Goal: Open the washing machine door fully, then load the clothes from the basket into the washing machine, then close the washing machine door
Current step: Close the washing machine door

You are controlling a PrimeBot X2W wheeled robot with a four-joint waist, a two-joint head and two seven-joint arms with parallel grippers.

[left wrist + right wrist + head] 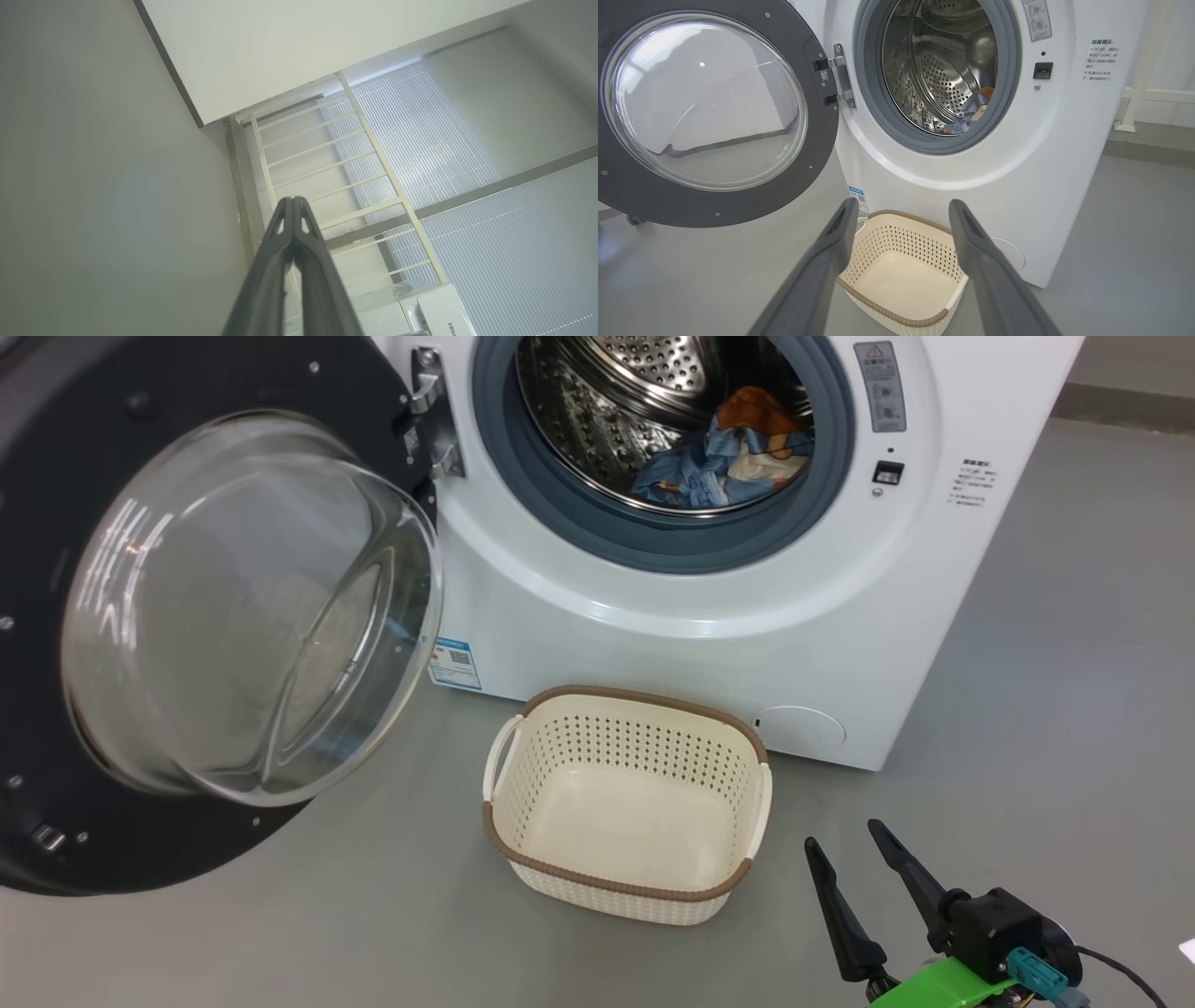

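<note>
The washing machine (709, 607) (1045, 154) stands white ahead of me, its door (112, 616) (714, 116) swung wide open to the left on its hinge. The clothes (728, 453) (973, 109), light blue with orange, lie inside the steel drum. On the floor before the machine sits the cream basket (627, 803) (903, 270), nothing in it. My right gripper (845, 845) (901, 207) is open, low at the right and short of the basket, nothing between its fingers. My left gripper (293, 200) is shut on nothing and points up at a wall and window blinds.
Grey floor (1055, 728) spreads around the basket and to the machine's right. A white railing (1153, 95) stands past the machine's right side. In the left wrist view a white barred frame (327, 158) and another white appliance (434, 312) appear.
</note>
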